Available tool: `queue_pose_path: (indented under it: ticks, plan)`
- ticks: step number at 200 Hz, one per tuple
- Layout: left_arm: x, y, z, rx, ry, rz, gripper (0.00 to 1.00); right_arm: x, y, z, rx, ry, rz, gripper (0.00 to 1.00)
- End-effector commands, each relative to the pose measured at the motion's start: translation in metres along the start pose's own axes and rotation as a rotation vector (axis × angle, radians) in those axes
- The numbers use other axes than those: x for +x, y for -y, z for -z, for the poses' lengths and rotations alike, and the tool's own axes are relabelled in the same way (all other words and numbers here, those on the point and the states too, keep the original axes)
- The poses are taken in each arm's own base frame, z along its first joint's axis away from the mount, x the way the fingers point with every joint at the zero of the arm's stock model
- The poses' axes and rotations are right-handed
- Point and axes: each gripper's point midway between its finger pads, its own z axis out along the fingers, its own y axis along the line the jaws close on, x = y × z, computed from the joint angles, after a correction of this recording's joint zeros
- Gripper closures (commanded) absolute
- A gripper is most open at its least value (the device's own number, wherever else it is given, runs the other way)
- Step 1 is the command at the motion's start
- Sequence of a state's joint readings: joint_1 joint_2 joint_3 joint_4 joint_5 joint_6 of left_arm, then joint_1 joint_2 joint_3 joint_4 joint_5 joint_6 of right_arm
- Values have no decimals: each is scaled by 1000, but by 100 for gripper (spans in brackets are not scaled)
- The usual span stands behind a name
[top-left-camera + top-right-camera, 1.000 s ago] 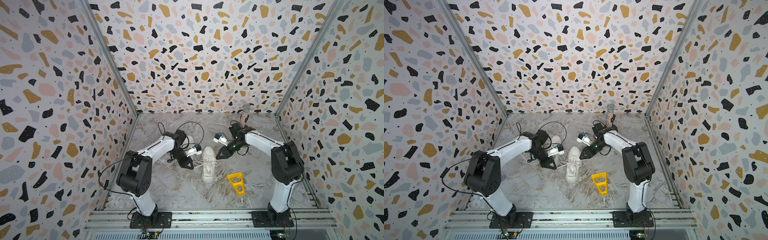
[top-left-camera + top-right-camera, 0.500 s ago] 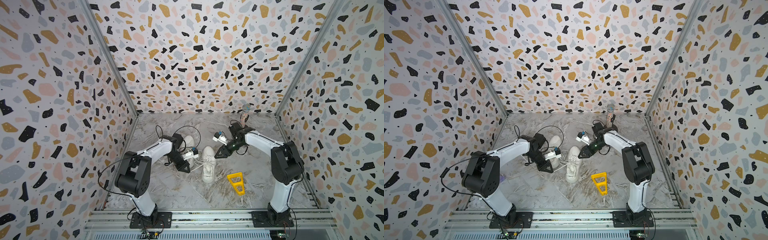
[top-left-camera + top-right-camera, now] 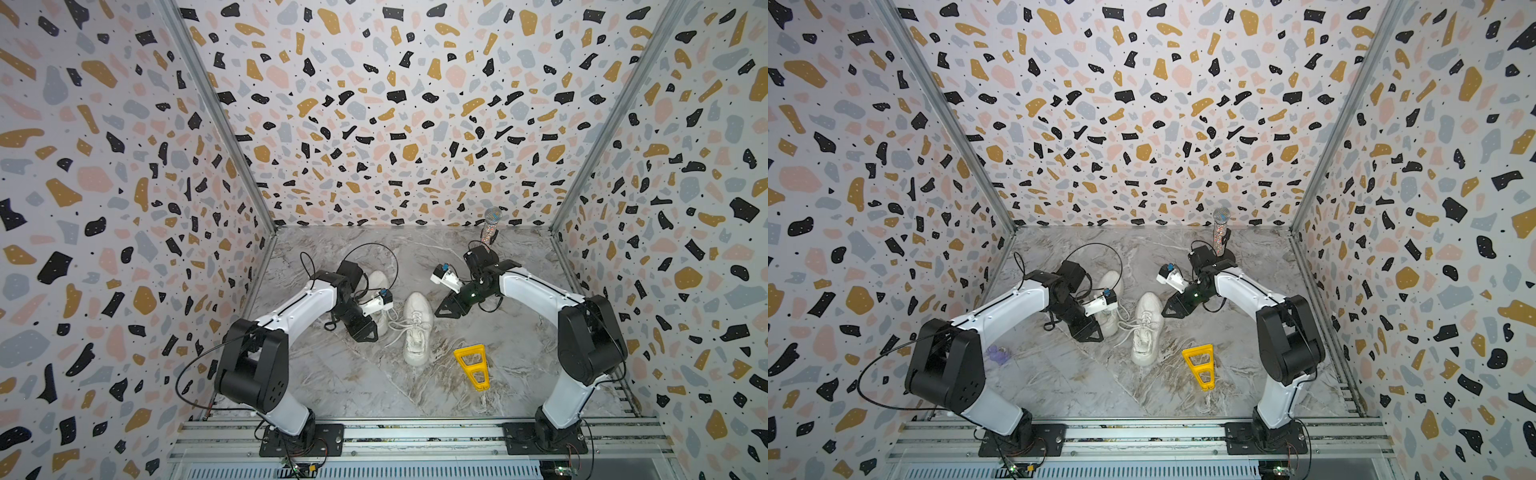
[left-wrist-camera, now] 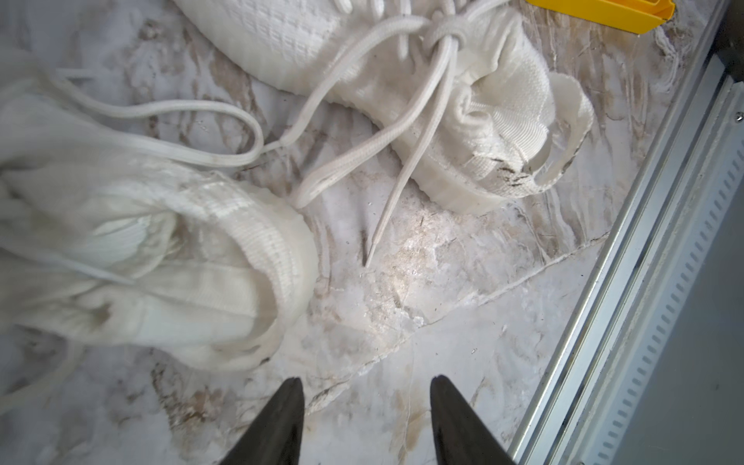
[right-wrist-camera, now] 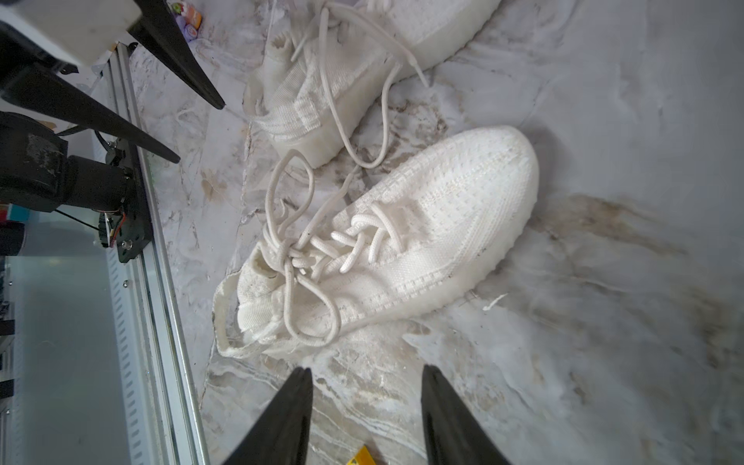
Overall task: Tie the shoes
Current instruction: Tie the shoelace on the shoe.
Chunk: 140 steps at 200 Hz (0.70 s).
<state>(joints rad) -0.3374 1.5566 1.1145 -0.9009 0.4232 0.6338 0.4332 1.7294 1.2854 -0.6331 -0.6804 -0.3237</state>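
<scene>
- Two white shoes lie side by side on the marbled surface [image 3: 332, 386], at centre frame in both top views.
- Centre shoe [image 3: 417, 332]: upright on its sole, toe toward the back wall (upper frame), heel toward the lower edge.
- Centre shoe's laces [image 5: 298, 257]: gathered into a knot at the collar. Two loops spread from the knot, one over the shoe's side and one out onto the surface.
- Second shoe [image 3: 379, 286]: just left of the centre shoe and pointing the same way. The left arm's wrist partly covers it in both top views.
- Second shoe's laces [image 5: 342, 100]: loose, trailing across the surface up to the centre shoe's side.
- Left claw [image 4: 367, 382]: fingers moderately apart, nothing between them. It hangs over bare surface by the second shoe's heel, to that shoe's lower left in the top views.
- Right claw [image 5: 367, 370]: fingers moderately apart, nothing held. It sits just right of the centre shoe's toe, clear of the shoe.
- Yellow triangular frame [image 3: 473, 365]: flat on the surface, lower right of the centre shoe and apart from it.
- Glitter-headed stick [image 3: 491, 226]: upright at the back wall, upper right of the surface, behind the right arm.
- Small purple item [image 3: 998, 353]: left side of the surface, near the left arm. It is too small to identify.
</scene>
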Motion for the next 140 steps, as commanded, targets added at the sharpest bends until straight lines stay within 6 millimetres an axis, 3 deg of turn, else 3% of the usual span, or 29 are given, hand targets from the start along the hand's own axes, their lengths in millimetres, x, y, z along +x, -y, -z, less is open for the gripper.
queue_pose_path:
  ticks: [1,71,80,96,140]
  plan:
    - [-14,-15,25,-127,41,-14,44,-6,2,13,73,11,40,50]
    - [-42,-63,74,-404,210,96,39,-5,15,31,209,19,17,34]
    - [-48,-65,78,-404,250,118,33,-3,15,31,206,21,6,34]
    - [-59,-60,80,-340,313,118,1,1,13,29,183,12,-10,33]
    - [-87,-22,59,-12,355,12,0,12,-13,11,-50,-7,-84,32]
